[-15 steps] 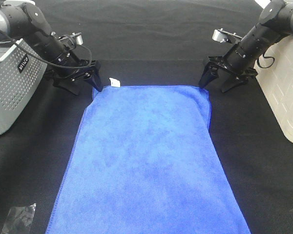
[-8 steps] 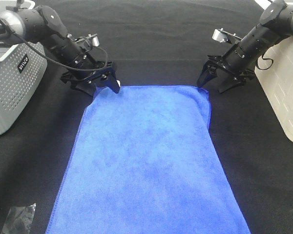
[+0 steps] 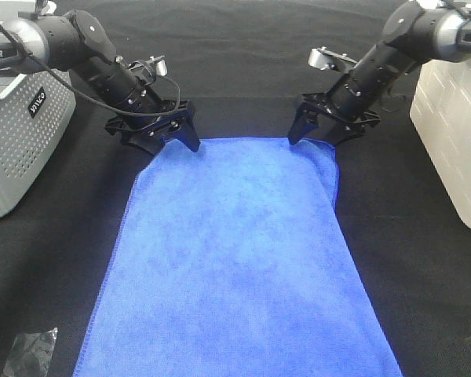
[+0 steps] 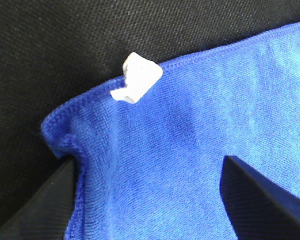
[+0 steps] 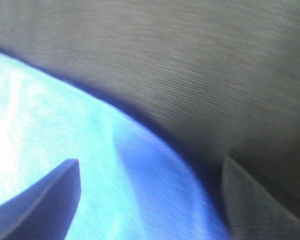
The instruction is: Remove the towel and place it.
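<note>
The towel [image 3: 235,259] is a large bright blue cloth lying flat on the black table, running from the middle to the near edge. My left gripper [image 3: 171,141] is open and straddles its far left corner. In the left wrist view that towel corner [image 4: 190,140] with its white tag [image 4: 137,77] lies between the two dark fingers [image 4: 40,210]. My right gripper [image 3: 314,137] is open over the far right corner. The right wrist view is blurred and shows the towel edge [image 5: 90,150] between the spread fingertips [image 5: 45,200]. Neither gripper holds anything.
A grey perforated basket [image 3: 16,133] stands at the left edge. A white basket [image 3: 455,133] is at the right edge. A crumpled clear plastic scrap [image 3: 31,352] lies at the near left. Black tablecloth surrounds the towel.
The left gripper has moved right onto the towel's far left corner, covering the tag in the high view. The right gripper has moved left onto the far right corner. The towel has not moved.
</note>
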